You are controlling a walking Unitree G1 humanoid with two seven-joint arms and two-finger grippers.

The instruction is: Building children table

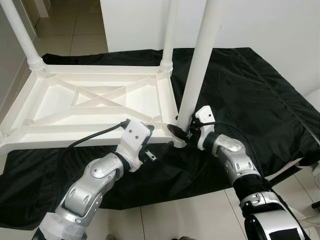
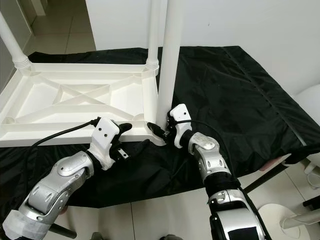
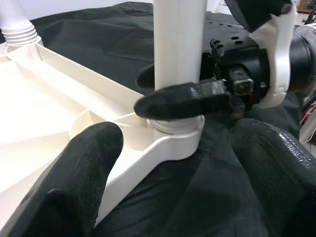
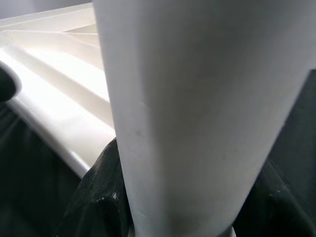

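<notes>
A white plastic table (image 1: 95, 100) lies upside down on a black cloth. Two legs (image 1: 169, 35) stand upright in its far corners. A third white leg (image 1: 200, 65) stands in the near right corner socket (image 3: 173, 140). My right gripper (image 1: 179, 132) is shut on this leg just above the socket, one black finger (image 3: 177, 101) across its front. In the right wrist view the leg (image 4: 197, 113) sits between the dark fingers (image 4: 94, 197). My left gripper (image 3: 173, 187) is open at the table's near rim beside that corner, its fingers either side of the rim.
The black cloth (image 1: 250, 90) spreads out to the right and back of the table. Tiled floor (image 1: 190, 220) lies in front, a white wall (image 1: 260, 25) behind. A black cable (image 1: 95, 136) runs from my left wrist across the table's near rim.
</notes>
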